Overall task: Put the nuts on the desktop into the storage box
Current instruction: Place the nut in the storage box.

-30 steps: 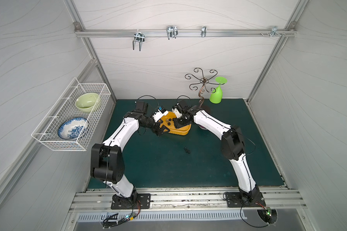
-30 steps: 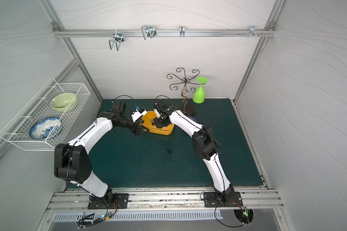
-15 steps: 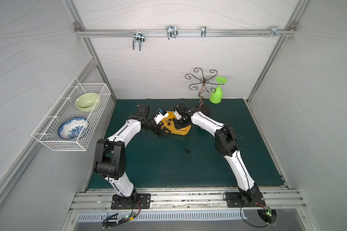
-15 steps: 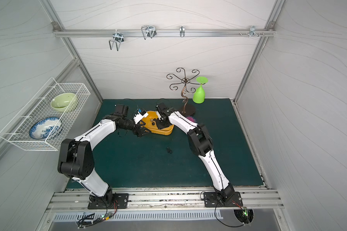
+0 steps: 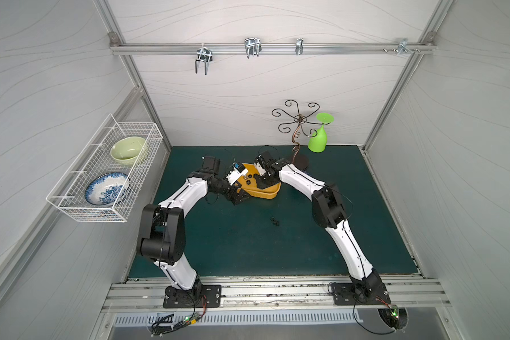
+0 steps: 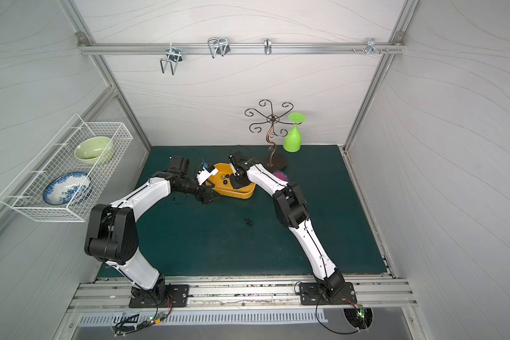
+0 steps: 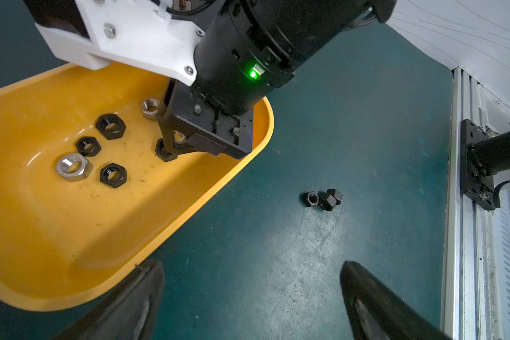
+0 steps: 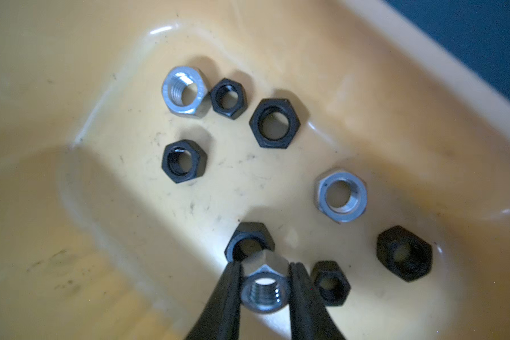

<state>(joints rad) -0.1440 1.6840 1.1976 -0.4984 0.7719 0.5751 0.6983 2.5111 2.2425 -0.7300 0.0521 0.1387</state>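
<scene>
Storage box (image 5: pixel 265 194) w/ eight loose nuts (image 8: pixel 274 122); R gripper (image 8: pixel 265 265) inside it, pinching a silver nut (image 8: pixel 265 291). L gripper (image 7: pixel 252 265) spread wide, empty, beside box. Three black nuts (image 5: pixel 275 221) on desktop (image 5: pixel 248 250) near box front; scroll stand (image 5: pixel 299 138), green glass (image 5: pixel 318 141) behind.

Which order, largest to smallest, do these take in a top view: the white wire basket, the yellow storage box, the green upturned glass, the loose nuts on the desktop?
1. white wire basket, though it hangs nearer the camera, which flatters it
2. storage box
3. green glass
4. loose nuts
</scene>
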